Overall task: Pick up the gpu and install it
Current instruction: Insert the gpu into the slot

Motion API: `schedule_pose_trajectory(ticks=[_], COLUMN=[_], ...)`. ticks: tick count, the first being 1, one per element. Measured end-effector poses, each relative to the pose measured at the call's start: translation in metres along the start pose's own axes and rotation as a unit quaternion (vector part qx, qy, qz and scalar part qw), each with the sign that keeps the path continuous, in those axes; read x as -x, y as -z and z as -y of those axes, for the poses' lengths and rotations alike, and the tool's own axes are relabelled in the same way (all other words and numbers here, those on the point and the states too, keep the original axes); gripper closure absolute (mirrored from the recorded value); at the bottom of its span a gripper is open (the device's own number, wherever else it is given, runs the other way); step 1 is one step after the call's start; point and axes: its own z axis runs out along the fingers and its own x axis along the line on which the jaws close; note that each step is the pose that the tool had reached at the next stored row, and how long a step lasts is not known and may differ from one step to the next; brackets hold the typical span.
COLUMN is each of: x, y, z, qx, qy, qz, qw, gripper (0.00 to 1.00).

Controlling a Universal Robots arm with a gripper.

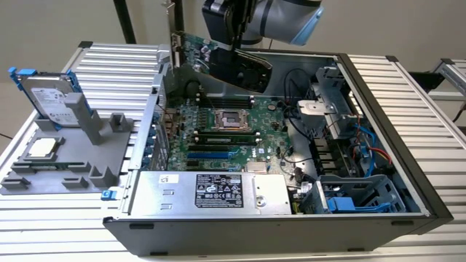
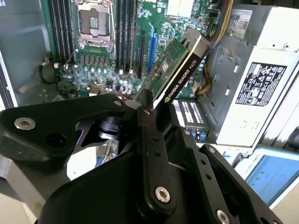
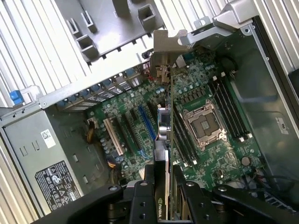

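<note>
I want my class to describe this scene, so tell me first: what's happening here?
A robot arm's claw is shut on the gpu, holding it tilted above the motherboard inside the open computer case. The card is not seated in a slot. In the exterior view, a hard drive and a CPU chip sit in a grey holder beside the case.

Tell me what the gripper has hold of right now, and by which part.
The gripper is shut on the gpu, a thin green circuit card with a black cooler, pinched across its faces near the middle of its upper long edge, above the open computer case.
</note>
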Motion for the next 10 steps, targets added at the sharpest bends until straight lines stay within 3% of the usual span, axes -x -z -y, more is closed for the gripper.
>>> schedule_pose_trajectory(ticks=[10], x=[0.0000], y=[0.0000], z=[0.0000], qx=[0.0001], qy=[0.015], qz=[-0.0007], qw=[0.9999], gripper=[1.00])
